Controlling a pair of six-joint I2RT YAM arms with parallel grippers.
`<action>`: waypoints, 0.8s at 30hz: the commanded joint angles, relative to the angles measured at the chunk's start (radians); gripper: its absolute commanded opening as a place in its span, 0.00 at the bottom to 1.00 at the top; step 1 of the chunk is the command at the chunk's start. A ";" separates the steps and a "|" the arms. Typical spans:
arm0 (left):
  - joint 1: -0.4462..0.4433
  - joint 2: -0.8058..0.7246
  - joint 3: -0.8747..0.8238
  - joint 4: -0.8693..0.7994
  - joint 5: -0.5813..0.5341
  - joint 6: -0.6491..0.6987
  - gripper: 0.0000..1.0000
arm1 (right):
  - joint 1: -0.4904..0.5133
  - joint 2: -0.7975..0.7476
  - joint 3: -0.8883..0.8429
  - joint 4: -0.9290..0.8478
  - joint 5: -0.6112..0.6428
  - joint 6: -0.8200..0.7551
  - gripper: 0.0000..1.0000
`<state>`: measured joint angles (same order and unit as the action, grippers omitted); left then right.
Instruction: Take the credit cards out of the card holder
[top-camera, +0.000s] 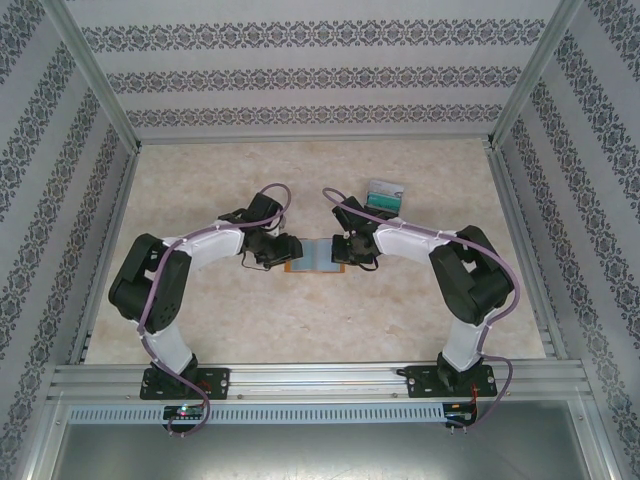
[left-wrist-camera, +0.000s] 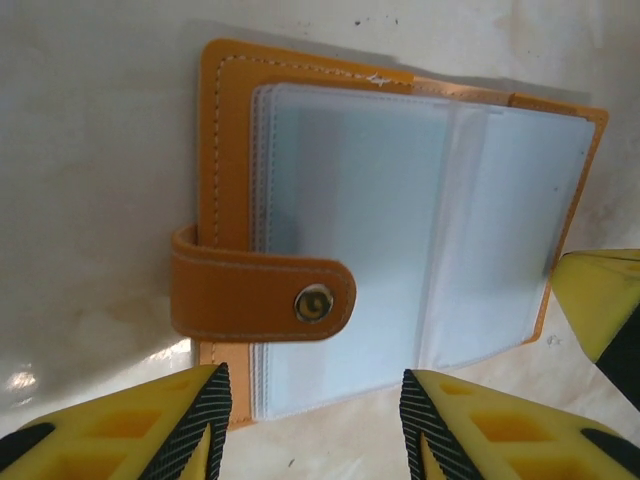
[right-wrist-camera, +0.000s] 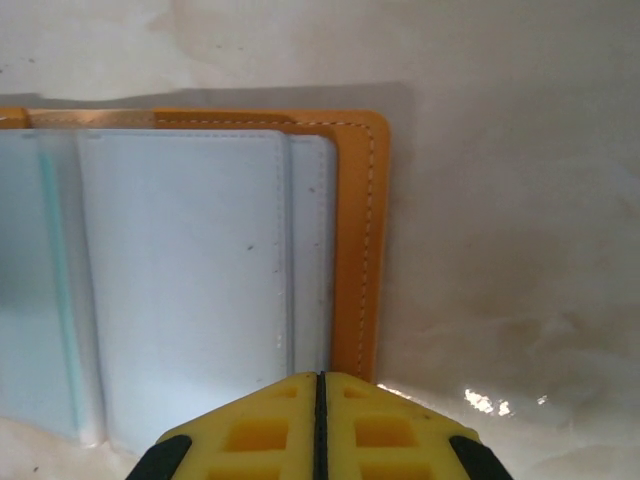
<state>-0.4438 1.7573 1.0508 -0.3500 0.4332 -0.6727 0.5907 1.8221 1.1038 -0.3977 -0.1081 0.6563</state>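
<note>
Orange-tan leather card holder (left-wrist-camera: 225, 180) lies open on the worktop (left-wrist-camera: 100, 150), grey-blue credit cards (left-wrist-camera: 350, 220) in its clear sleeves. Left gripper (left-wrist-camera: 315, 420) jaws stand half apart, empty; right gripper (right-wrist-camera: 320, 400) jaws are pressed together at its edge.

White-shelled left arm (top-camera: 200, 246) and right arm (top-camera: 410, 240) with black joints, lilac cables (top-camera: 272, 190) looped alongside, black bases (top-camera: 185, 382), yellow fingers (left-wrist-camera: 120, 435) with ribbed black pads (left-wrist-camera: 205, 420)

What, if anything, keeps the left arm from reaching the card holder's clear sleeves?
Probably nothing: the card holder lies open, its sleeves facing up, and the left jaws stand apart just at their near edge.
</note>
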 joint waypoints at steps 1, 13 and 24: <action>-0.018 0.031 0.046 0.034 0.001 0.002 0.49 | -0.011 0.021 -0.005 0.013 -0.005 0.006 0.00; -0.025 0.120 0.083 0.020 0.008 0.015 0.49 | -0.005 0.024 -0.019 0.018 -0.003 0.023 0.00; -0.045 0.121 0.069 0.127 0.130 -0.031 0.50 | 0.008 0.059 -0.021 0.025 -0.025 0.026 0.00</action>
<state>-0.4698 1.8584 1.1225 -0.2974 0.4980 -0.6830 0.5911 1.8378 1.0962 -0.3779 -0.1108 0.6605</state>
